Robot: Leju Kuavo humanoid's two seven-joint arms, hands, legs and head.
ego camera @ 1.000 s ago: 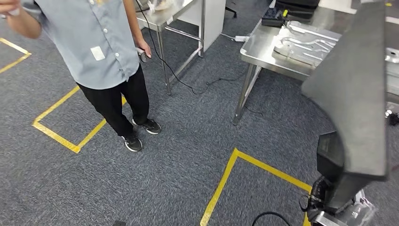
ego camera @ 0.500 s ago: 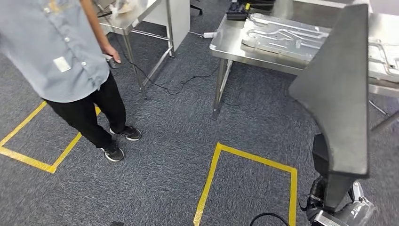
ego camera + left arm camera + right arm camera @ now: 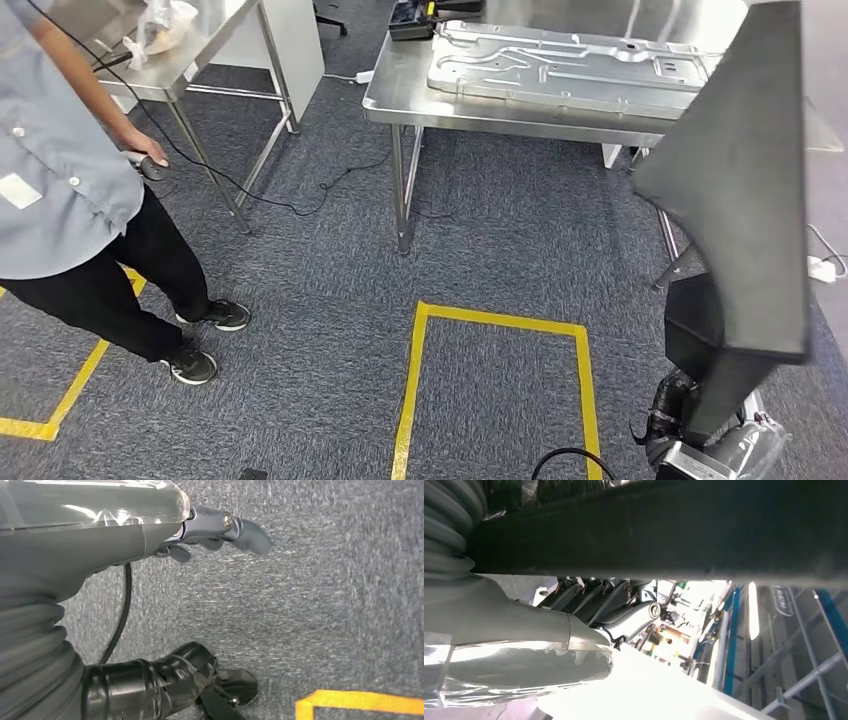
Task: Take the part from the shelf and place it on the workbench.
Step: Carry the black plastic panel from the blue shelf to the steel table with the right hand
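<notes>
Part (image 3: 745, 190) is gripped upright by the right hand (image 3: 614, 612); left hand (image 3: 215, 532) hangs slack, holding nothing. Bench (image 3: 400, 95) edge could get clipped (tall panel, blocked view).

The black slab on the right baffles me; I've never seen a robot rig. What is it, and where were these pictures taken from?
It is the part, a dark flat panel that a two-armed humanoid robot carries upright in its right robot hand. The wide picture is from the robot's head, looking down; the other two are from cameras at its wrists. The left robot hand hangs over the carpet holding nothing. Ahead stands the steel workbench with a metal plate on it. A person stands at the left.
</notes>
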